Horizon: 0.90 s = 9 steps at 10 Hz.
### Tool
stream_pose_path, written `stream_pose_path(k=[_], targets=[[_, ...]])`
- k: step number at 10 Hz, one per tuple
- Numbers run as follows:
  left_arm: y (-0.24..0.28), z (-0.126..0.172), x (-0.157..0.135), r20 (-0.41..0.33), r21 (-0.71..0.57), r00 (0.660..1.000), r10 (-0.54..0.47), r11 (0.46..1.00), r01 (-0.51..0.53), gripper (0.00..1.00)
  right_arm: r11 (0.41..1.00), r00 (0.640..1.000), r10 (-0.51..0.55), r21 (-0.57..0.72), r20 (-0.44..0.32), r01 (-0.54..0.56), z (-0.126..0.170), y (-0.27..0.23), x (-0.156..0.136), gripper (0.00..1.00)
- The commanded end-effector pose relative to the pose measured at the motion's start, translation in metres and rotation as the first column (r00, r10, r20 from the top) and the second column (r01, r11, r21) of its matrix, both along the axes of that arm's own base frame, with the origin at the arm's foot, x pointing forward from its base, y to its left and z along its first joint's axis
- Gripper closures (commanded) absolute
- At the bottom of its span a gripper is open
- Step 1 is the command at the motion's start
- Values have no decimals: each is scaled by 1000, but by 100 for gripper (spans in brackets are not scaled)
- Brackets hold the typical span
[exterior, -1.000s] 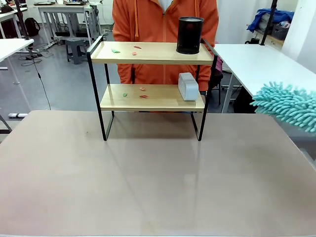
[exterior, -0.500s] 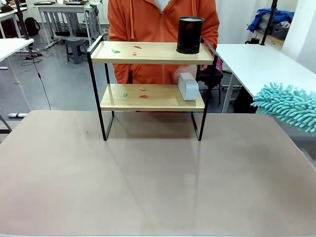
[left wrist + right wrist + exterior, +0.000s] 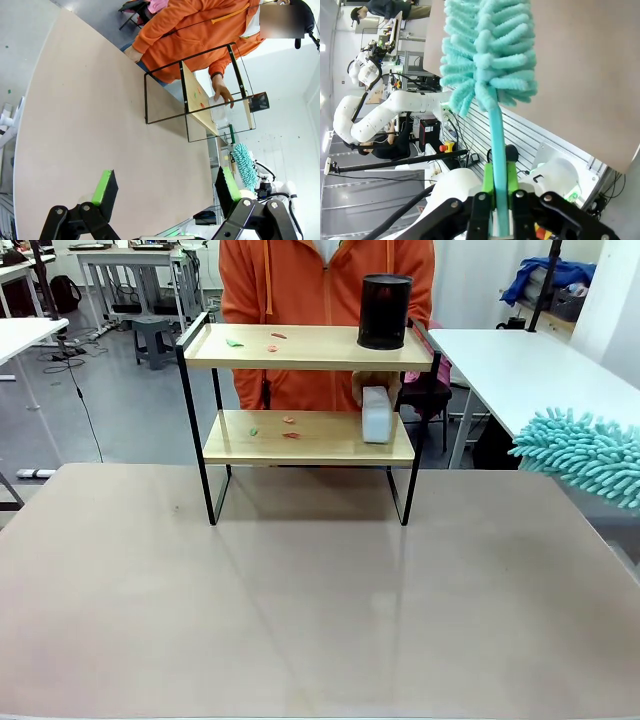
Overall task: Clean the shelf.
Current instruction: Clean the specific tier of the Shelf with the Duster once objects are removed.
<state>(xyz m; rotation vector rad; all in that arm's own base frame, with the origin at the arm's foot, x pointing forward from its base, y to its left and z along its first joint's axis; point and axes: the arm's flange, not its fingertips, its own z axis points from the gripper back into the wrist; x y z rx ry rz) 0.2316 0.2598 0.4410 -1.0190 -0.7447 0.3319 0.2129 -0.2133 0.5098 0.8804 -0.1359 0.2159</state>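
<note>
The shelf (image 3: pixel 300 445) stands at the table's far side, with two wooden boards in a black frame. Small red and green scraps (image 3: pixel 275 338) lie on the top board, and more scraps (image 3: pixel 290 434) on the lower one. A black cylinder (image 3: pixel 385 310) stands on the top board at the right. On the lower board a person's hand (image 3: pixel 358 388) holds a white box (image 3: pixel 375 415). My right gripper (image 3: pixel 498 186) is shut on the handle of a teal duster (image 3: pixel 490 55), whose head (image 3: pixel 585 455) hangs at the table's right edge. My left gripper (image 3: pixel 166 185) is open above the table, far from the shelf (image 3: pixel 200 95).
A person in an orange jacket (image 3: pixel 300 285) stands right behind the shelf. A white table (image 3: pixel 530 365) stands to the right, and another (image 3: pixel 25 335) at the far left. The brown tabletop (image 3: pixel 300 600) in front of the shelf is bare.
The person's hand has come in behind the lower board and taken hold of the white box, turning it and shifting it slightly left. The duster has stayed in place.
</note>
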Motion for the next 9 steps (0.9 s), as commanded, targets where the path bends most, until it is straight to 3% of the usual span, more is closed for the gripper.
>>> stream_pose_path(k=[1,6,7,9], targets=[[-1,1,1,33,0,999,-2,1000,2,0,1000,1000,-16,4,-7,16,4,0,-1,100],[-1,1,1,33,0,999,-2,1000,2,0,1000,1000,-16,4,-7,16,4,0,-1,100],[-1,1,1,33,0,999,-2,1000,2,0,1000,1000,0,0,0,0,0,0,0,88],[-1,1,1,33,0,999,-2,1000,2,0,986,984,160,-51,72,-157,21,13,-1,88]])
